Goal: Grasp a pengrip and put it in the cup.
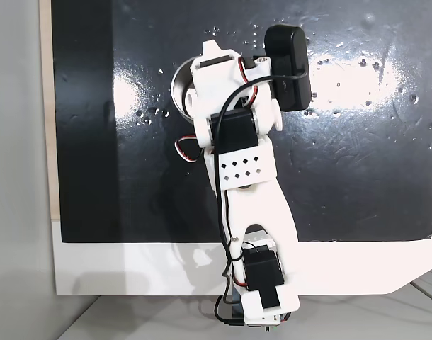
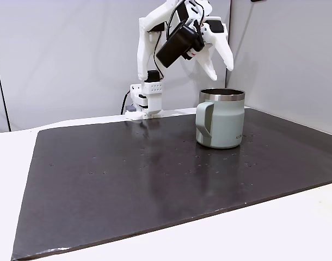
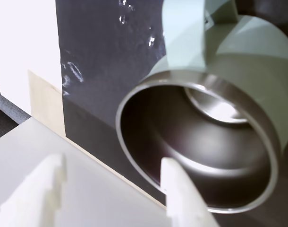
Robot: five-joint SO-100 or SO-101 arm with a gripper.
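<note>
- Here, closest to the wrist camera, the white two-fingered plastic pincer (image 3: 113, 198) stands clearly open, a wide gap between its two pale fingers (image 3: 179, 194). Nothing is held between them.
- Just below and beyond the fingertips sits the round grey-green metal cup with a side handle (image 3: 238, 56). Its dark steel mouth faces the wrist camera and its pale inner bottom catches light.
- In a fixed view from the side, the pincer (image 2: 219, 64) hangs above the cup (image 2: 220, 122), near its rim but not touching, fingers pointing down. That posture suits a release over the opening, I judge.
- The tiny purple ribbed pengrip is nowhere to be made out: not between the fingers, not on the dark mat. What shows of the cup's inside looks bare, but part of it is hidden, so I cannot tell whether it lies there.
- In a fixed view from above, the white arm (image 1: 244, 212) reaches across the counter and covers most of the cup (image 1: 179, 88), leaving a sliver of rim at the pincer's left.
- Beyond and around the cup, the glossy black mat (image 2: 128, 179) spreads over the white counter (image 2: 275, 234).
</note>
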